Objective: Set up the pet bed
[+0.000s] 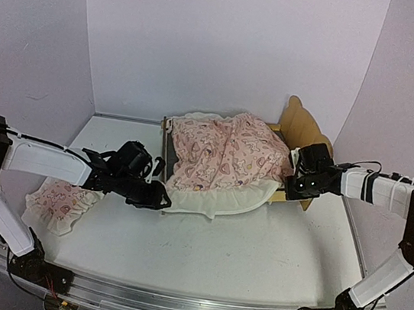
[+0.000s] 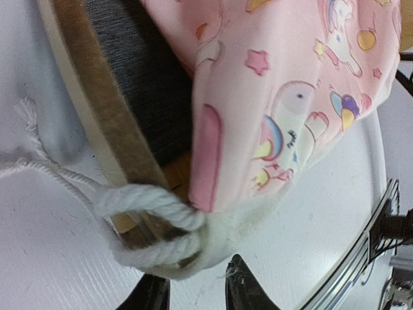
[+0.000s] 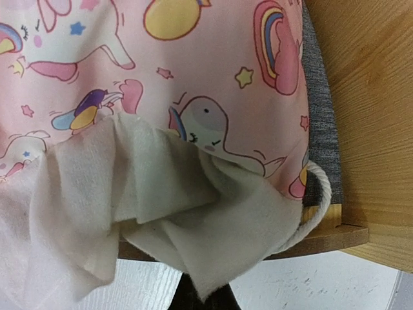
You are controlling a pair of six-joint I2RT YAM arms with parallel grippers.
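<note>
The pet bed [image 1: 166,135] is set at about 1 o'clock on the table [image 1: 256,247]. Most of it is buried under the pink blanket [image 1: 226,154] — only the wavy headboard [image 1: 302,122] at its 3 o'clock end, bits of rail at both ends and strips of the mattress pad are left showing from above. The dark grey mattress pad [image 2: 139,84] is glimpsed as a narrow band between the side rail [image 2: 97,110] and the blanket's edge. A white cord [image 2: 151,203] is looped at the frame's corner, and its far end lies on the bare table.

The blanket's print is made up of unicorns, rainbows and stars.

The left gripper [image 1: 162,196] is placed at the blanket's 7 o'clock corner. Its fingers [image 2: 245,287] are cut off by the bottom edge and are seen partly apart, with bare table between them.

The right gripper [image 1: 289,186] is closed at the blanket's 4 o'clock corner. Its fingers [image 3: 182,298] are nearly all covered by a hanging fold of ruffle — whether fabric is pinched cannot be told.

A small pink pillow [image 1: 61,204] is left at 8 o'clock, partly hidden by the left arm.
</note>
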